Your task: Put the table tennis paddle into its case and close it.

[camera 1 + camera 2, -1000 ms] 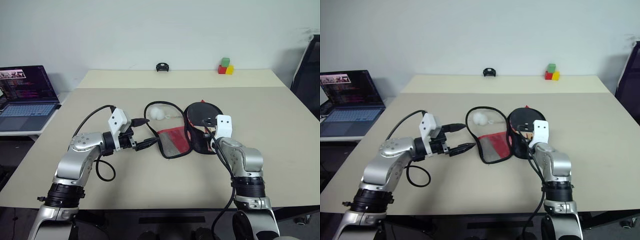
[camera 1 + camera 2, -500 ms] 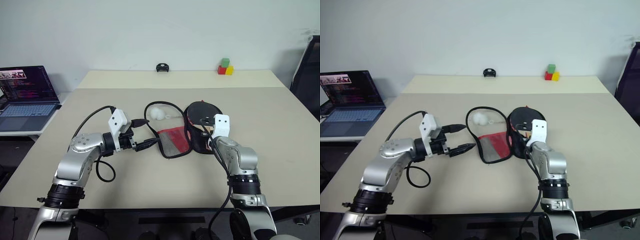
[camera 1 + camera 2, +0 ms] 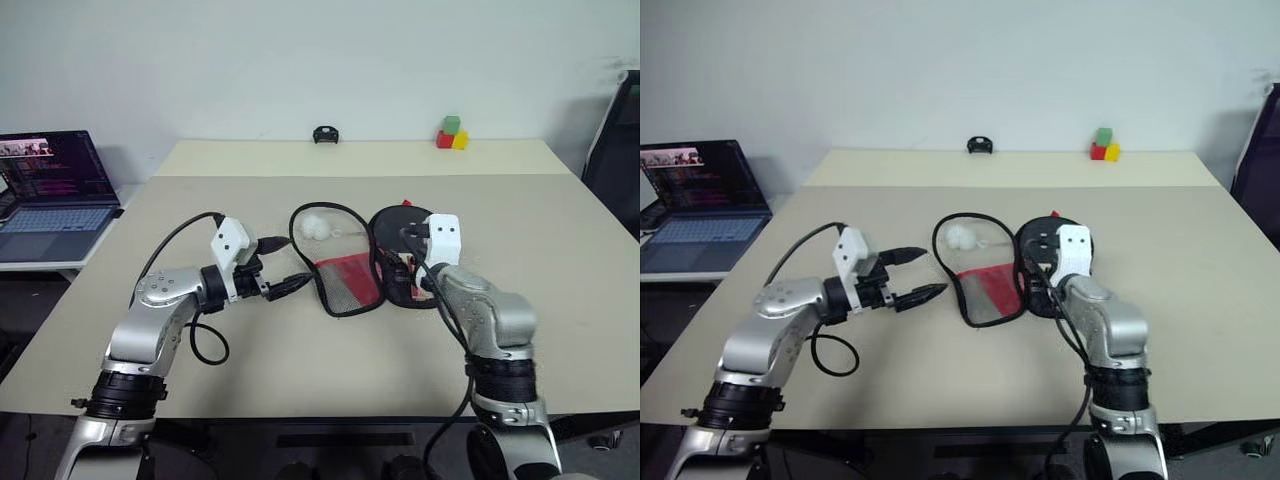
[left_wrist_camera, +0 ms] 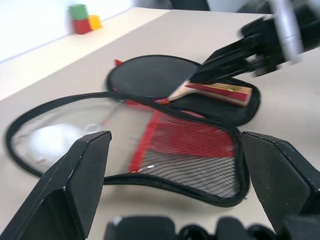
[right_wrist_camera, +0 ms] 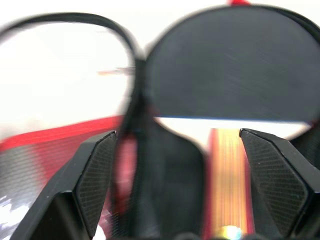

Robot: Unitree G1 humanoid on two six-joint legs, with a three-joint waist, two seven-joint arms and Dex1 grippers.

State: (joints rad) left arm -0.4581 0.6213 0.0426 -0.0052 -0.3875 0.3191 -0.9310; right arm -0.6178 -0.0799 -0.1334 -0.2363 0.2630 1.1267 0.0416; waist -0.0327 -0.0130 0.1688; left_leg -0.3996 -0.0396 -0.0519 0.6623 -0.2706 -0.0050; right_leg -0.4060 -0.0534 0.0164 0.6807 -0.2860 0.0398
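Right pincer (image 5: pixel 175 200) wide, empty, above paddle (image 5: pixel 230 65)

The left arm is bent at the elbow and reaches forward and inward, the forearm lying low and roughly level. A white block is carried on top of its wrist, and a black cable is looped from the wrist down past the elbow. The left gripper (image 3: pixel 912 275) is pointed towards the right, its two black fingers (image 4: pixel 75 185) spread wide with nothing held between them.

The right arm is bent sharply, the silver forearm raised and directed forward. A white block is likewise mounted on its wrist. The right gripper (image 3: pixel 408 240) is tipped slightly downward, and its fingers (image 5: pixel 95 175) are parted wide, with nothing gripped.
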